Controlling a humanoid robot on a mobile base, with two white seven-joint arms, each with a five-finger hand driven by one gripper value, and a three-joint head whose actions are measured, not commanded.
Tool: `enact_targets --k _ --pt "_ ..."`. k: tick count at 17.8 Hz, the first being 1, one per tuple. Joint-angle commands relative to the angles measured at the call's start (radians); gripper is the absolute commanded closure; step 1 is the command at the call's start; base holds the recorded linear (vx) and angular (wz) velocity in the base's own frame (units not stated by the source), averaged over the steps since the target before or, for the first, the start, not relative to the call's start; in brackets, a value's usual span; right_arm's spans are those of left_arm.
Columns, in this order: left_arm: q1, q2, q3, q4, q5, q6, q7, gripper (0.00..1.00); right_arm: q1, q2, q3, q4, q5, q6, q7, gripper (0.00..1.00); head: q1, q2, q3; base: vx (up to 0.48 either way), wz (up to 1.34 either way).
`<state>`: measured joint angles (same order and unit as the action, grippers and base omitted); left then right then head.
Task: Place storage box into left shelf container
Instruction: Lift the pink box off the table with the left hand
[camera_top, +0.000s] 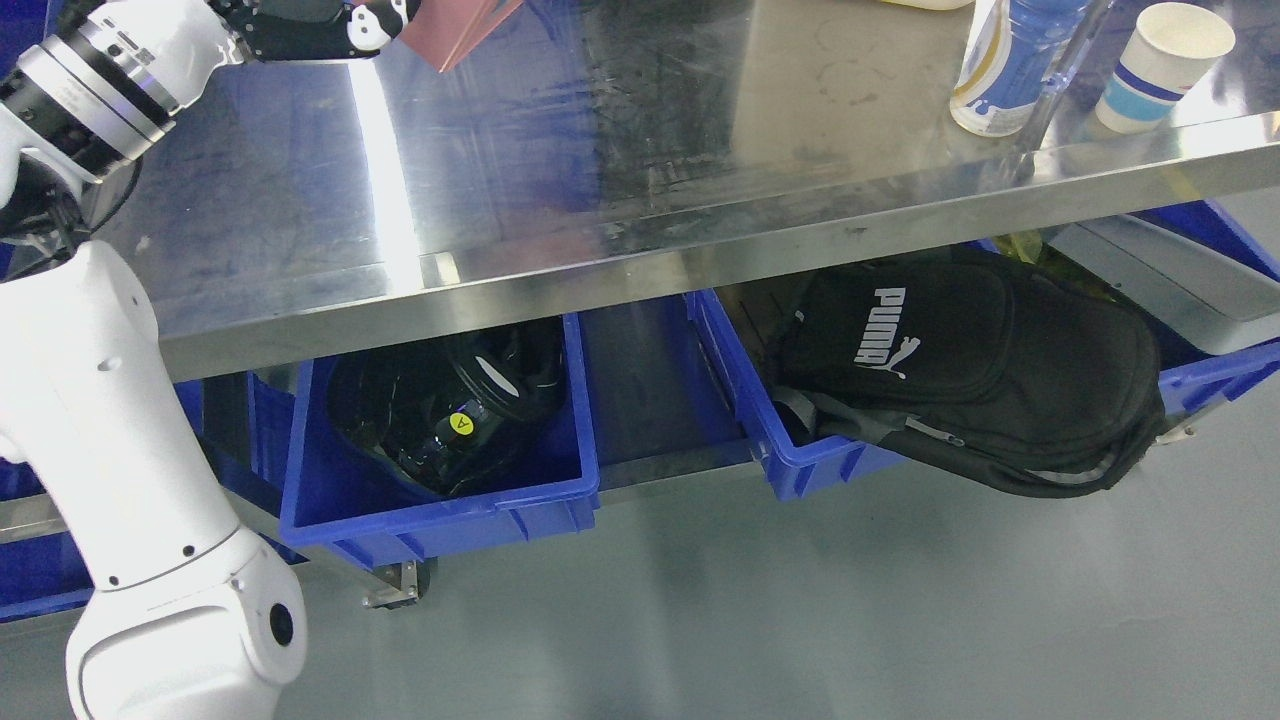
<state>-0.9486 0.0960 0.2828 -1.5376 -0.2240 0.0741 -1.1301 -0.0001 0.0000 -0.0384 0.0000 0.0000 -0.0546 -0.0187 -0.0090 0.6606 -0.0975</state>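
Note:
My left arm comes in from the lower left and reaches up over the steel table (600, 150). My left hand (385, 20) is at the top edge, its black and white fingers shut on a flat reddish-pink storage box (455, 30), which is held tilted above the table top and cut off by the top edge. The left blue shelf container (440, 510) sits under the table and holds a black shiny object with a yellow sticker (460, 423). The right arm does not show.
A second blue bin (800, 460) on the lower shelf holds a black Puma backpack (960, 370) that overhangs its front. A bottle (1010, 60) and a paper cup (1160, 65) stand on the table at the far right. Grey floor lies below.

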Motion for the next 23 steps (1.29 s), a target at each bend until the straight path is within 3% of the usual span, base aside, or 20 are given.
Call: enact_targets --k 1,3,6,14,23 --pt "0.086 -0.033 0.027 -0.110 -0.002 -0.082 0.001 1.00 -0.018 -0.017 0.000 -0.017 0.000 -0.001 0.000 0.01 0.0000 0.000 0.000 0.000 0.00" --pt "0.119 -0.079 0.026 -0.111 -0.002 -0.091 0.001 1.00 -0.018 -0.017 0.000 -0.017 0.000 -0.001 0.000 0.01 0.0000 0.000 0.000 -0.028 0.09" --pt "0.129 -0.079 -0.026 -0.111 -0.003 -0.091 0.004 1.00 -0.018 -0.017 0.000 -0.017 0.000 -0.001 0.000 0.01 0.0000 0.000 0.000 -0.064 0.18" --pt "0.186 -0.079 -0.304 -0.111 -0.018 -0.091 0.065 0.99 -0.018 -0.017 0.000 -0.017 0.000 -0.001 0.000 0.01 0.0000 0.000 0.000 -0.116 0.64" --pt "0.344 -0.079 -0.350 -0.111 -0.018 -0.215 0.069 0.99 -0.018 -0.017 0.000 -0.017 0.000 -0.001 0.000 0.01 0.0000 0.001 0.000 -0.045 1.40"
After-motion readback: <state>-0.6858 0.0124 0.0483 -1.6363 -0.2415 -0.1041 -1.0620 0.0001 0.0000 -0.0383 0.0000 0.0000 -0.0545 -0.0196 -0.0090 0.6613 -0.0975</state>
